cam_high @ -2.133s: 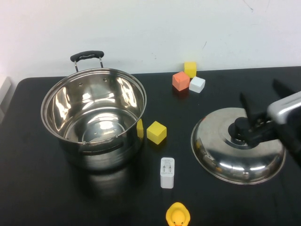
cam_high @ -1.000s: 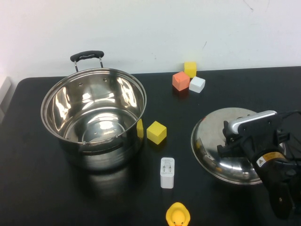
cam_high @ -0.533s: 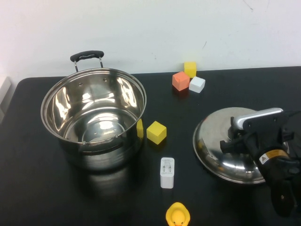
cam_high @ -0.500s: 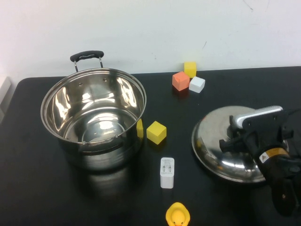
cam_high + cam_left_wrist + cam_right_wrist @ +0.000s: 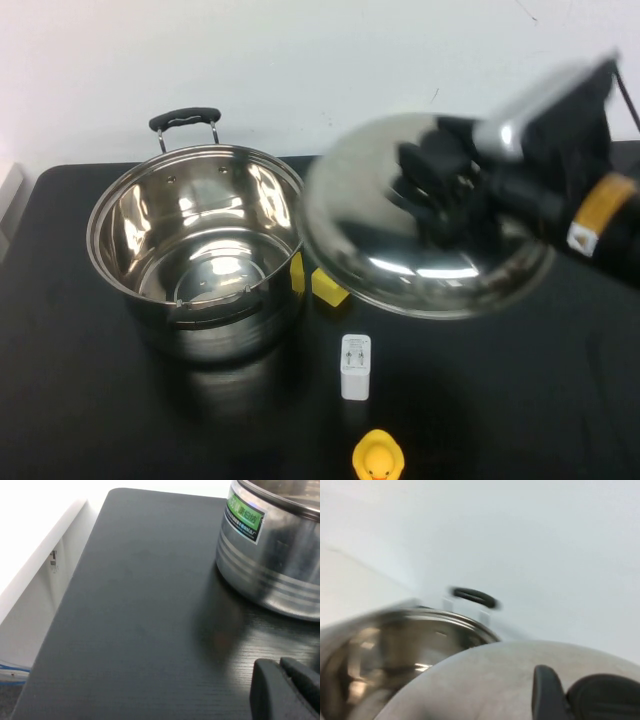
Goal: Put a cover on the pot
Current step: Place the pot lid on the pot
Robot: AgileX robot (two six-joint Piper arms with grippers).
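Presently: right end effector (image 5: 440, 185) clamped on lid (image 5: 380, 255) knob, lid airborne, tilted, beside open pot (image 5: 200, 255) on counter (image 5: 80, 420). Left end effector (image 5: 287, 690) low near pot; fingers closed.

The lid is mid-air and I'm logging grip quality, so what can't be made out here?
- High view: right gripper on the lid is motion-blurred; knob contact unclear.
- Yellow cube: mostly hidden by the lid.
- Left wrist view: left gripper, beside the pot, cut off by the frame edge.
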